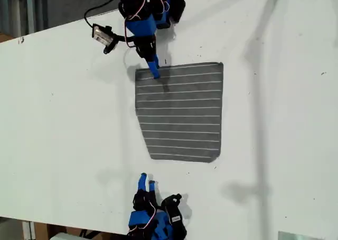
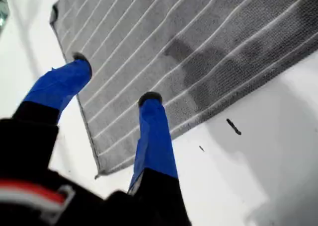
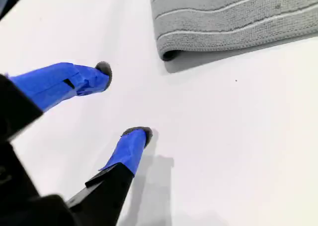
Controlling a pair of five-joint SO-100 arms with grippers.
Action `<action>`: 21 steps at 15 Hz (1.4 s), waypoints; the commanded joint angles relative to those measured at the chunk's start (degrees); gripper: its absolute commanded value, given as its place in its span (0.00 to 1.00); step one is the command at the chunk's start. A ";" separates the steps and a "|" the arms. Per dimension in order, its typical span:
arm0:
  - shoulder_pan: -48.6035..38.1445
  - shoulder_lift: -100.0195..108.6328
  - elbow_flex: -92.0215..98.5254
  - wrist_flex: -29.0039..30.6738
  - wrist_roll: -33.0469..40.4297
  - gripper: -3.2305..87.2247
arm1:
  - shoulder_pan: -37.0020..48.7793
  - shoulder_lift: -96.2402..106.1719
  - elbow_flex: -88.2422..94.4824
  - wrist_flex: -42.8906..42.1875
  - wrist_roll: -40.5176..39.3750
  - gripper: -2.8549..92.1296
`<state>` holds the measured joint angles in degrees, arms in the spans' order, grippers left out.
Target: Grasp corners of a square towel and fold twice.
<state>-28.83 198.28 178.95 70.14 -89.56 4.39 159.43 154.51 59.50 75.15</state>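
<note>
Straddling towel (image 2: 198, 52) corner (image 2: 102, 169): 1st gripper (image 2: 114, 82) jaws.

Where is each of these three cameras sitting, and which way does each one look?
Exterior view: overhead, looking down at the dark grey, white-striped towel on the white table; both blue arms show.
First wrist view: on my first gripper, open at a towel corner.
Second wrist view: on my second gripper, open above bare table.
All three share the towel.

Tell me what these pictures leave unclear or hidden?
- Exterior view: the blue arm covers the towel corner under my first gripper.
- First wrist view: whether the fingertips touch the cloth is unclear.
- Second wrist view: my second gripper hangs over bare table; most of the towel is cropped.
</note>
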 commanded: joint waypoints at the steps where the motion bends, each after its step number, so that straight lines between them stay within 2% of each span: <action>1: -1.85 0.00 0.26 -3.87 7.65 0.26 | -7.56 -45.70 -30.67 2.55 -1.32 0.33; 2: -0.44 0.00 0.18 -3.87 8.26 0.26 | -11.78 -51.59 -34.72 5.36 0.53 0.35; 4: 0.35 0.09 0.18 -4.75 11.60 0.26 | -22.50 -47.29 -31.29 10.02 10.37 0.46; 7: 0.88 0.18 0.18 -5.45 13.36 0.26 | -41.75 -42.10 -30.23 16.52 29.88 0.45; 8: 0.88 0.18 0.18 -5.45 13.36 0.26 | -44.47 -43.59 -30.76 15.21 31.82 0.45; 10: 1.41 0.18 0.18 -5.36 13.18 0.26 | -45.79 -55.20 -34.10 6.94 31.03 0.45; 13: 1.76 0.18 0.18 -5.36 13.18 0.26 | -45.09 -65.21 -38.85 1.67 28.48 0.42; 15: 1.85 0.18 0.18 -5.27 13.18 0.26 | -42.45 -68.20 -38.67 -1.58 26.46 0.37; 18: 1.93 0.18 0.18 -5.27 13.18 0.25 | -38.94 -72.42 -38.67 -7.21 22.41 0.37; 19: 2.02 0.18 0.18 -5.27 13.18 0.25 | -38.06 -73.48 -38.94 -8.88 21.09 0.33; 21: 2.37 0.18 0.18 -5.36 13.27 0.25 | -37.00 -76.46 -40.96 -9.93 20.13 0.03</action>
<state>-27.25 198.19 178.95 66.01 -76.64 -34.54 84.38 117.07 52.21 96.33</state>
